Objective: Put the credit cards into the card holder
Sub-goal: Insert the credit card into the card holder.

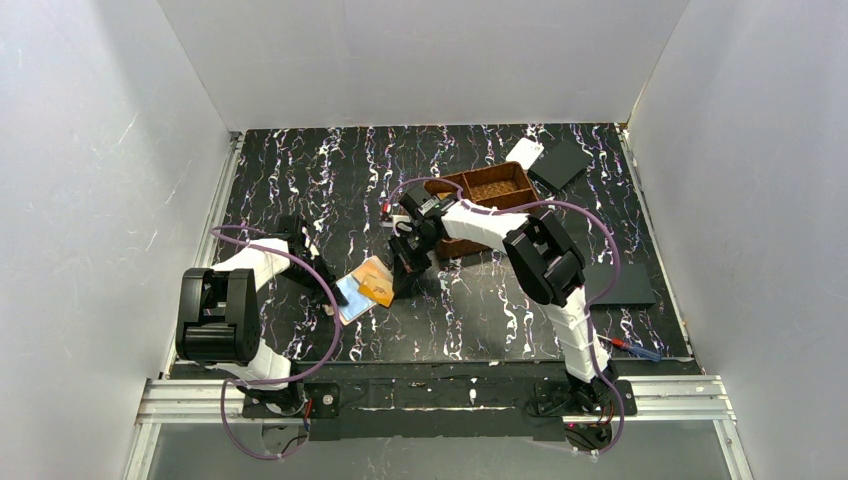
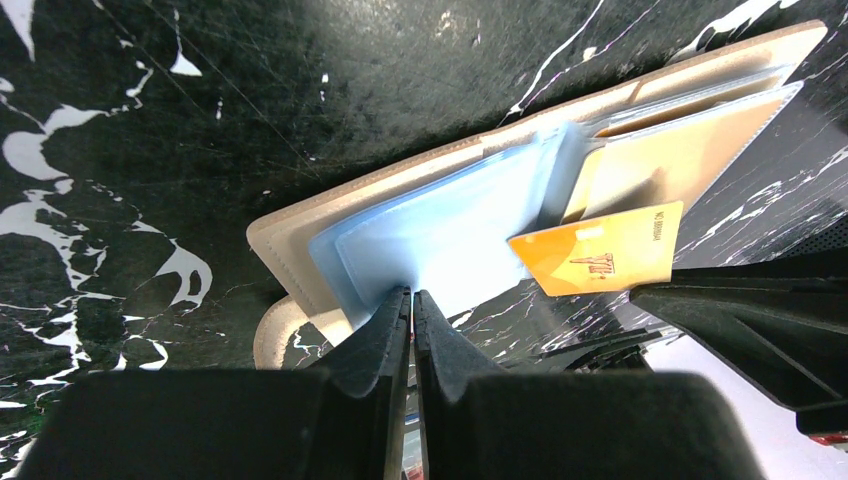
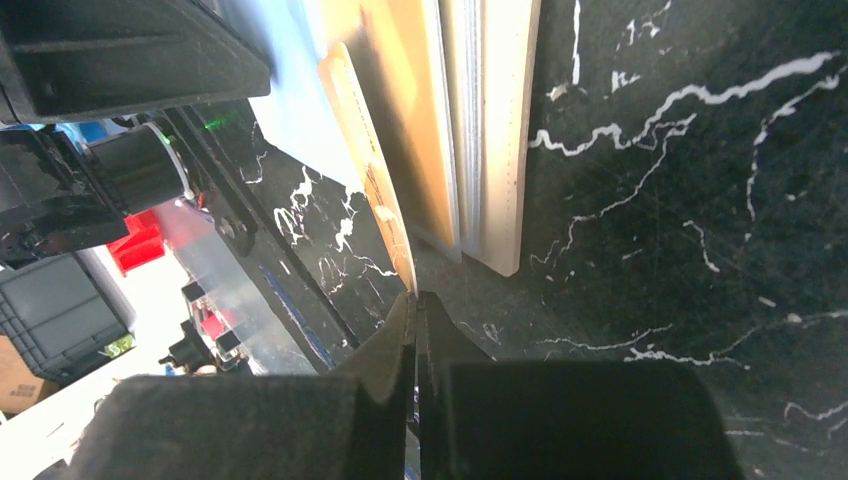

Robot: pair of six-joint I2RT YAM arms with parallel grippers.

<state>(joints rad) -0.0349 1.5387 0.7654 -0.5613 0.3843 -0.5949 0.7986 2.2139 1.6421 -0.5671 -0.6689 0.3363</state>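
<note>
1. Where the black, white-veined tabletop (image 1: 300,180) lies between the two arms, a tan-brown bifold card holder (image 1: 352,298) is spread open and flat, its blue and orange inner faces up.
2. The left end effector (image 2: 411,295) has its fingers pressed together on the edge of the card holder's blue sleeve.
3. The right end effector (image 3: 416,297) is clamped on the near edge of a thin orange-yellow credit card (image 2: 600,260).
4. The credit card overlaps the orange face; whether its tip is inside a slot cannot be told.
5. A brown woven basket (image 1: 490,190) sits farther back, well apart from the card holder.
</note>
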